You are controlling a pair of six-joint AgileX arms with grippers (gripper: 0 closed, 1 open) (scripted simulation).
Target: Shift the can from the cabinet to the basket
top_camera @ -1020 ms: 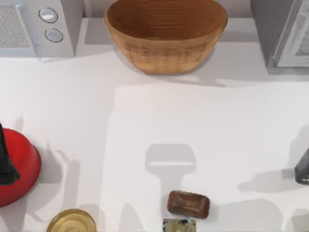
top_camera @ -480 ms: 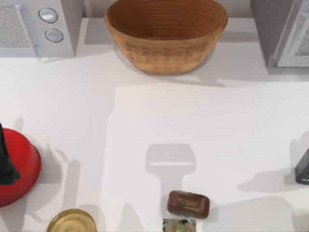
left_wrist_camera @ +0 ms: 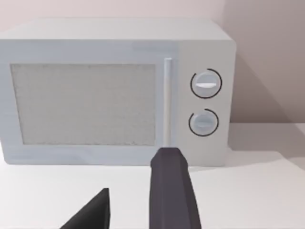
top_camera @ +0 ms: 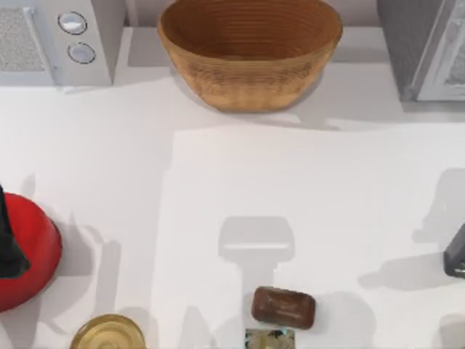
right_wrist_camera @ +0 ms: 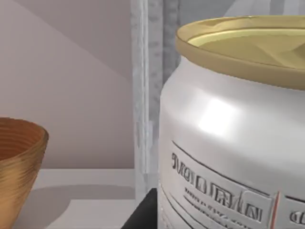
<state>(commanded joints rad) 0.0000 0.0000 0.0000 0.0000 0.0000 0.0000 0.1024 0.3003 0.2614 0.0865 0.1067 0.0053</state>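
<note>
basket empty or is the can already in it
Empty. In the top view the basket shows only its bare ribbed wicker inside, with no can in it. The right wrist view shows a white gold-rimmed can close up.

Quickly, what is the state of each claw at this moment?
Left claw: open, holding nothing.
Right claw: cannot be told.

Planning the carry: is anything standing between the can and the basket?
Nothing visible does. The can sits close before the right gripper, at the right edge of the table; the stretch from there to the basket lies bare.
</note>
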